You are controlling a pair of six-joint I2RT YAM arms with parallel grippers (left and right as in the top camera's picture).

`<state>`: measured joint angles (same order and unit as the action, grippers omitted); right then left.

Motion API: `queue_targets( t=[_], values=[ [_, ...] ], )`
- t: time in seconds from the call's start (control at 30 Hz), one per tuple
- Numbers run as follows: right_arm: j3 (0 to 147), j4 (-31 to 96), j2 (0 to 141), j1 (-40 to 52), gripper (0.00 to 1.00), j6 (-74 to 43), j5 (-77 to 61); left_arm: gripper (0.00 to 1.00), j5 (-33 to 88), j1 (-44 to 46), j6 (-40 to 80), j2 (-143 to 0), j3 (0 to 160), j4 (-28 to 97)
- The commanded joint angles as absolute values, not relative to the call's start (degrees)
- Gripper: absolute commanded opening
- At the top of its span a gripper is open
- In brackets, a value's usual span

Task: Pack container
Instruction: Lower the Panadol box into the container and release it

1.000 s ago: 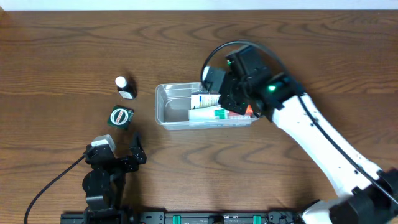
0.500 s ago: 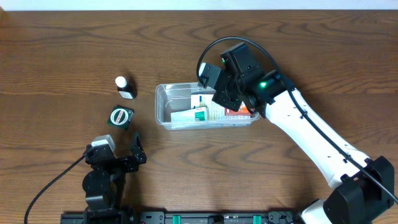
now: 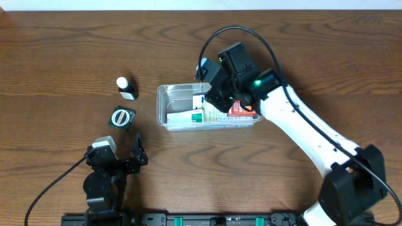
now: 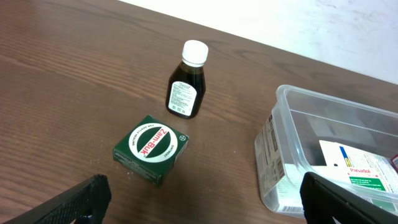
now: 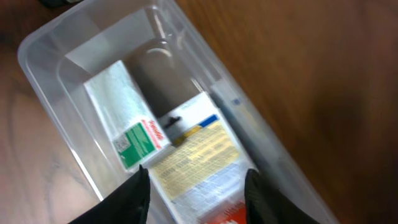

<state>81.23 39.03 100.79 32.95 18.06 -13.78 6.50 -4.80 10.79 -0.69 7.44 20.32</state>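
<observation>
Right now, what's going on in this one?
The right gripper hangs open over the clear container, just above the cartons lying inside it. A brown bottle and a green Zam-Buk box sit on the table to the left of the container, not yet packed. The left gripper is open, faces them and holds nothing.

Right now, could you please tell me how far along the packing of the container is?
Done: several cartons already lie inside the container. In hand: the right gripper hangs over it, fingers straddling the yellow-printed carton; whether it grips is unclear. Remaining: the dark bottle and the green box stand on the table outside, and the left gripper is open and empty, facing them.
</observation>
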Motion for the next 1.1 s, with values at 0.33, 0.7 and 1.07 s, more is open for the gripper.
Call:
queue_targets(
  t=[0.33,0.7,1.07],
  values=[
    [81.21,34.61,112.73,35.59,0.25,15.05,-19.09,0.98,6.87,-4.62,11.49,-0.60,6.22,20.47],
    [81.23,34.68,115.35,35.20,0.18,16.53,-16.91,0.98,6.87,-4.62,11.49,-0.60,6.22,20.47],
    [81.43,33.91,115.31,36.29,0.32,18.06,-16.97,0.98,6.87,-4.62,11.49,-0.60,6.22,20.47]
  ],
)
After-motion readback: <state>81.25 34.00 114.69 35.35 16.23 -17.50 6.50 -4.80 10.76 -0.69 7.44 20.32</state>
